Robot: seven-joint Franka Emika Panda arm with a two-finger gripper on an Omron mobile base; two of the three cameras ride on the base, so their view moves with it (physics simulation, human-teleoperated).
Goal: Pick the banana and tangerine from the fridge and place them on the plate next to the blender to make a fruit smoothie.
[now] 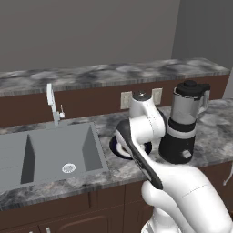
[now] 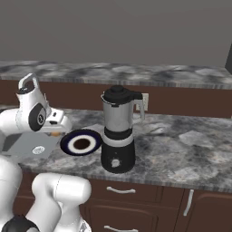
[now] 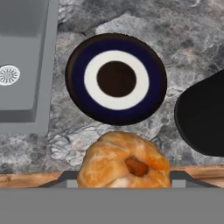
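Tangerine [image 3: 124, 162] sits clamped between my gripper [image 3: 124, 181] jaws, half-spread around it, above the counter [image 3: 175, 48] near the plate [image 3: 116, 78] beside the blender [image 2: 118, 129].

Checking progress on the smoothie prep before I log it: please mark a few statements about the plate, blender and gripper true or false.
1. The round plate with a dark blue rim and white ring lies on the marbled counter between the grey sink and the dark-based blender. True.
2. A banana already lies on the plate. False: nothing lies on it.
3. The gripper holds the plump orange tangerine. True.
4. The blender's black lid is off. False: it sits on the translucent jar.
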